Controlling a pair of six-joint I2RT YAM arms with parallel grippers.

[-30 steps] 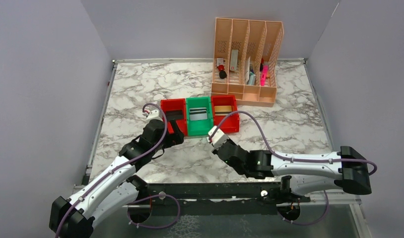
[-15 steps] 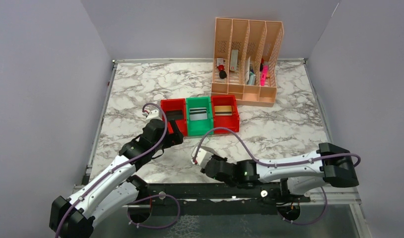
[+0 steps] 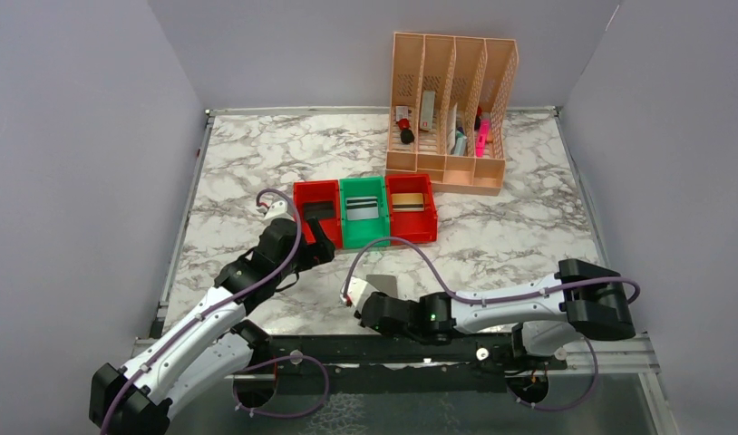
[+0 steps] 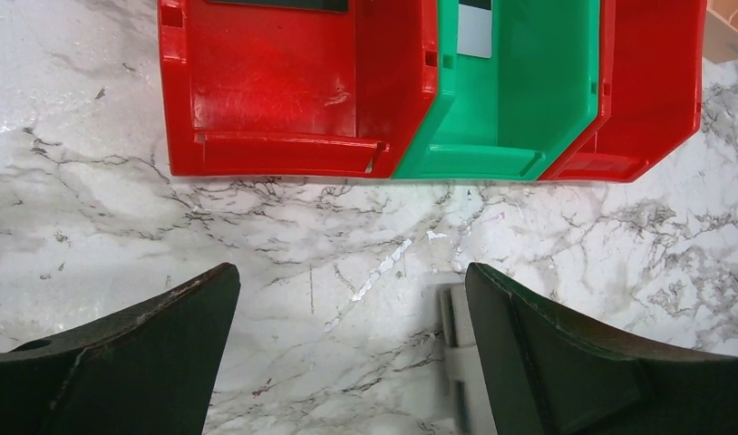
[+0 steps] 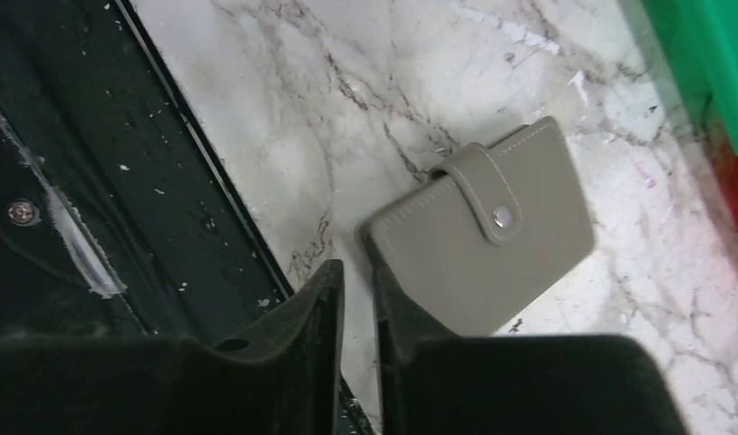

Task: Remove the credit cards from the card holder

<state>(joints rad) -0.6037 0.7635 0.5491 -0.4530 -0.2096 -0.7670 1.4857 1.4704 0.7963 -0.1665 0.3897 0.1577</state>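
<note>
Evidently near the end. Finds the card holder [image 5: 483, 227] flat on the marble table [image 3: 257, 154], folded shut with its snap strap [image 5: 494, 195] fastened, close to the black rail [image 5: 121, 181] at the near edge and apart from the bins. Shows no card in or on it. Places the credit cards [image 3: 364, 211] elsewhere: black card [image 3: 319, 211] in the left red bin [image 3: 316, 185], silver-grey card [image 3: 364, 211] in the green bin [image 3: 364, 181], gold-tan card [image 3: 407, 204] in the right red bin [image 3: 422, 232], all three bins side by side and touching in one row.

Puts the right gripper [image 5: 357, 276] right at the holder's near corner, jaws parted by only a thin slit, with nothing visibly clamped between. Contact with that corner, or mere overlap in view: cannot tell. Has the left gripper [image 4: 349, 281] spread fully wide, empty, hovering over bare marble just in front of the left red and green bins.

Reads, then, as the letting-go step, with the emptying apparently done. Calls next for widening the right jaws and backing straight off without dragging the holder along; nothing more to pull out, barring a card hidden inside the closed fold.
</note>
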